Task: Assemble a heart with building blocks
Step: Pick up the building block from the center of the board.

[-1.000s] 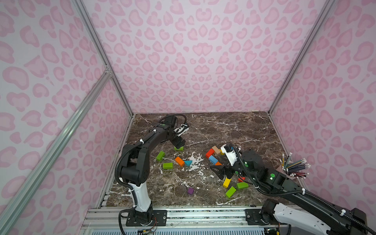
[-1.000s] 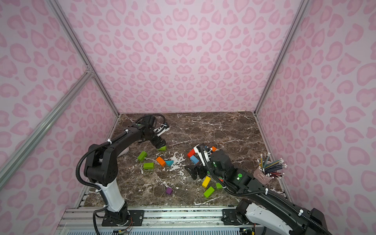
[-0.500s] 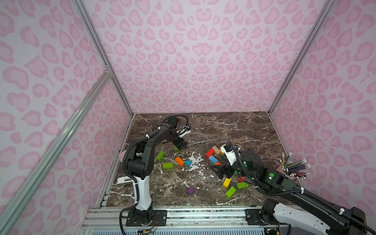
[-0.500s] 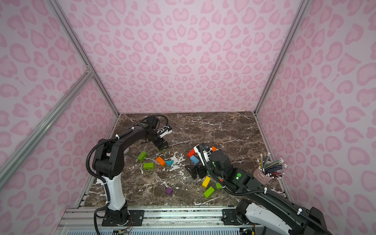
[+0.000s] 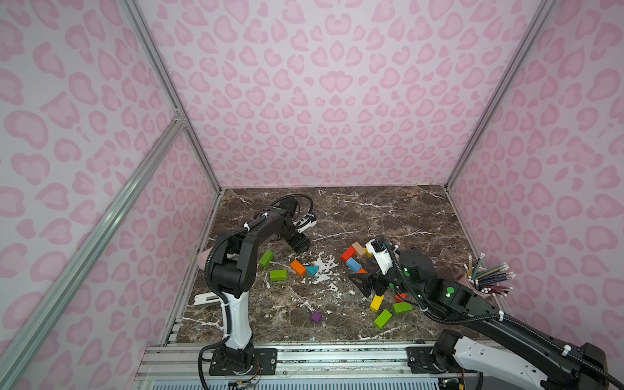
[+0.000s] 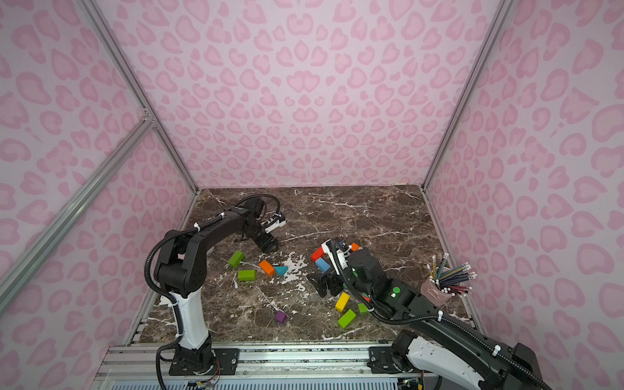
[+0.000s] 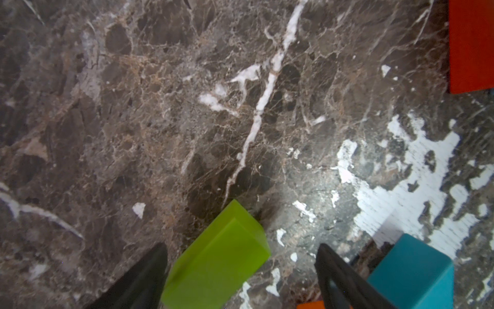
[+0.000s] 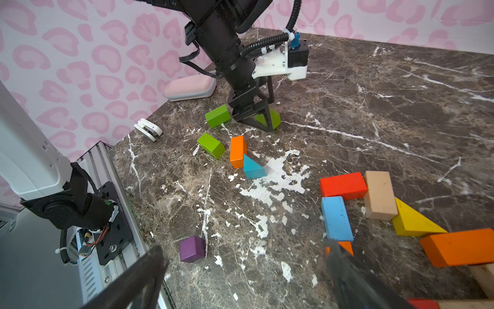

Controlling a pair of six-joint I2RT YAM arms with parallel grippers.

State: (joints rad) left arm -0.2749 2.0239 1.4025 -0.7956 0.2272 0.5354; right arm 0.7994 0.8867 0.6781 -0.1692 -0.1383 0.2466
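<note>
The building blocks lie scattered on the marble table (image 5: 388, 216). My left gripper (image 7: 242, 246) is open and low over the table, straddling a lime green brick (image 7: 219, 259). The brick lies close to one finger, with a gap to the other; in the right wrist view it (image 8: 274, 117) shows partly behind the left gripper (image 8: 256, 117). Beside it lie an orange brick (image 5: 297, 267), a teal wedge (image 5: 312, 269) and two green bricks (image 5: 266, 258). My right gripper (image 8: 243, 246) is open and empty over bare marble. A purple cube (image 8: 192, 248) and a blue brick (image 8: 336, 218) lie near it.
Red (image 8: 343, 186), plain wood (image 8: 379, 194), yellow (image 8: 411, 220) and orange (image 8: 459, 247) blocks cluster by the right arm. A pencil cup (image 5: 472, 283) stands at the right wall. A pink pouch (image 8: 190, 88) and a small white object (image 8: 148, 128) lie by the left wall.
My left gripper has moved down and forward over the lime green brick, and its jaws have narrowed a little. The right arm has stayed still.
</note>
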